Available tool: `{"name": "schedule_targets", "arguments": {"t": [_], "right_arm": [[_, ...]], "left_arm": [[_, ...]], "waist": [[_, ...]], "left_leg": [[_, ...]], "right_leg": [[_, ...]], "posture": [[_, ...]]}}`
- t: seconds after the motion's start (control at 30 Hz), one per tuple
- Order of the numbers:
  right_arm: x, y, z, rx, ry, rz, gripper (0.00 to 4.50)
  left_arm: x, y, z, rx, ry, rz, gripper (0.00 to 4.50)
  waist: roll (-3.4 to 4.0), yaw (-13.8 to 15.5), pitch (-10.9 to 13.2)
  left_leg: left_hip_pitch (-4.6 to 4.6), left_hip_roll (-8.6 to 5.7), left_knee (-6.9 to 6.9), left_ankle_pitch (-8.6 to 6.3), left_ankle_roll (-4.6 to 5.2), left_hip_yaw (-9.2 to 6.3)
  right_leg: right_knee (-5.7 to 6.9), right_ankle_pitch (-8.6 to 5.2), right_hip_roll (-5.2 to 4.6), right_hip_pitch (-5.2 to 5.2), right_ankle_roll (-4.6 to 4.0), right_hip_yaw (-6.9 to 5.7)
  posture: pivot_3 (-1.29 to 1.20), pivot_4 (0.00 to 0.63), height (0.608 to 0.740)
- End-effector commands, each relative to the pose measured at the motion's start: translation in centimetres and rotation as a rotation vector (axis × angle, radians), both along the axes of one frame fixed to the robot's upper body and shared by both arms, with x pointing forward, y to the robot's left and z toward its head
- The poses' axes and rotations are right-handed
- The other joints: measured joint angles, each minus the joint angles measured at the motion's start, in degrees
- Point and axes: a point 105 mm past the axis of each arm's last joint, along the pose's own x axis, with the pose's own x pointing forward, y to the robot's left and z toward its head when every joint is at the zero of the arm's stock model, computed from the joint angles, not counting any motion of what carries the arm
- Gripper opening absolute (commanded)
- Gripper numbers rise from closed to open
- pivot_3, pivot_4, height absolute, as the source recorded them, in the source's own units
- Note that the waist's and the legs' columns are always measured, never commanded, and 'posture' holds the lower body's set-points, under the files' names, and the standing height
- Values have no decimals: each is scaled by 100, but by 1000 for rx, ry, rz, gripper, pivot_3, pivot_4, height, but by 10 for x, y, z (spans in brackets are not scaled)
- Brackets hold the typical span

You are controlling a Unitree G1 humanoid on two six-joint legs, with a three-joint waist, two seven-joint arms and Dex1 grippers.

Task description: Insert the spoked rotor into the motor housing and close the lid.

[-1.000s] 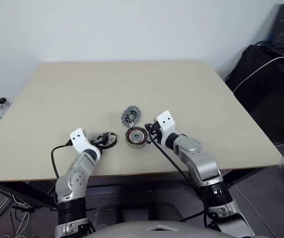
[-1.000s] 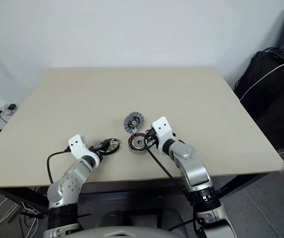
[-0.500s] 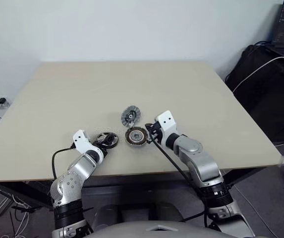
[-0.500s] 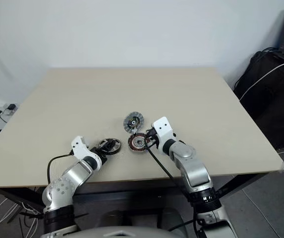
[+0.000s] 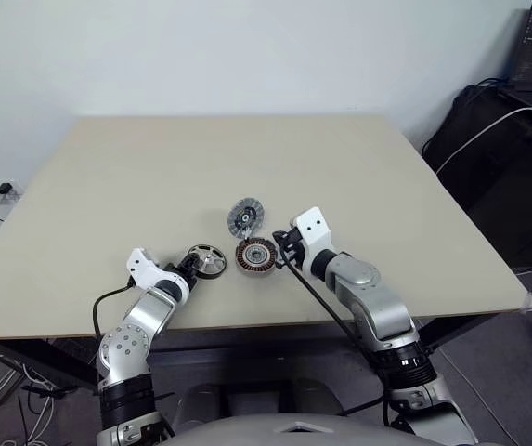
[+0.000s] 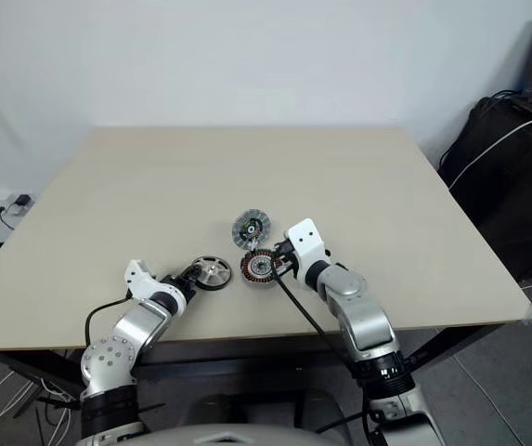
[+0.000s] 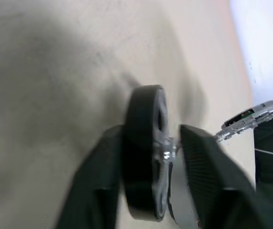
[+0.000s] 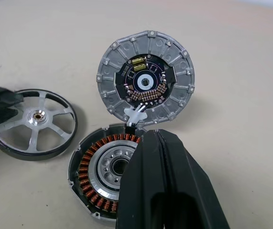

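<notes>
**Ana:** Gripping the spoked rotor across its thickness, the left gripper is holding it near the table's front edge, one finger on each face. Pinching it flat-to-flat is keeping the wheel from slipping.

**Ben:** Where is it sitting relative to the rest?

**Ana:** It is lying just beside the motor housing, on that cup's left, apart from it. The lid is propped tilted at the housing's far side, ribbed face showing, so the windings are staying open, I think ready to receive the rotor.

**Ben:** And the other arm?

**Ana:** The right gripper, fingers pressed together on nothing, is hovering still above the housing's near side, not touching it.
</notes>
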Motion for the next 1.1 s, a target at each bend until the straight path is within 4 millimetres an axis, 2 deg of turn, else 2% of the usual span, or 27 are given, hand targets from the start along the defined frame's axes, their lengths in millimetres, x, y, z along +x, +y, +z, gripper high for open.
{"name": "schedule_targets", "arguments": {"t": [0.03,0.23,0.37,0.5,0.6,0.7,0.83,0.93,1.1], "right_arm": [[4,0,13,18,-42,-7,0],[5,0,13,16,-44,-6,0],[4,-2,13,14,-44,-10,0],[1,-3,13,17,-42,-4,0],[-2,-3,11,17,-34,11,0],[-5,-5,10,16,-28,16,0],[-9,-12,9,15,-19,6,0],[-15,-23,4,-2,0,-16,0],[-24,-38,-5,-24,36,-60,0]], "left_arm": [[2,-27,4,-103,-14,-14,444],[1,-23,4,-96,-22,0,436],[5,-7,35,-134,-249,94,436],[4,7,80,-270,-543,192,436],[-1,-10,107,-347,-700,107,436],[-4,-32,120,-427,-772,4,436],[-5,-60,123,-507,-771,-123,436],[2,-80,106,-517,-675,-188,436],[11,-97,71,-507,-524,-224,436]], "waist": [[2,-2,-4],[1,-1,-4],[0,-16,-2],[-2,-15,-1],[-2,4,-1],[-2,13,-1],[-3,-1,0],[-1,-1,-2],[-3,-9,0]], "left_leg": [[4,0,0,0,0,0],[2,0,3,-1,1,-1],[-1,0,3,0,-1,2],[-11,4,4,3,-9,0],[-13,4,4,-1,-1,0],[-13,-2,8,-4,5,1],[-13,-3,15,-9,14,5],[-11,-2,16,-9,16,5],[-10,0,17,-9,16,1]], "right_leg": [[0,0,0,2,0,0],[0,1,0,3,1,-1],[0,1,1,-1,1,-2],[0,1,-1,-10,-2,-1],[-3,0,-10,-10,-2,-1],[-5,1,-4,-6,-1,-1],[-5,5,-1,-3,7,-2],[-4,6,2,-3,10,-1],[-2,6,7,-4,10,-2]], "posture": [[0,0,740],[0,0,740],[0,0,740],[0,0,740],[0,0,740],[0,0,740],[0,0,740],[0,0,740],[0,0,740]]}}
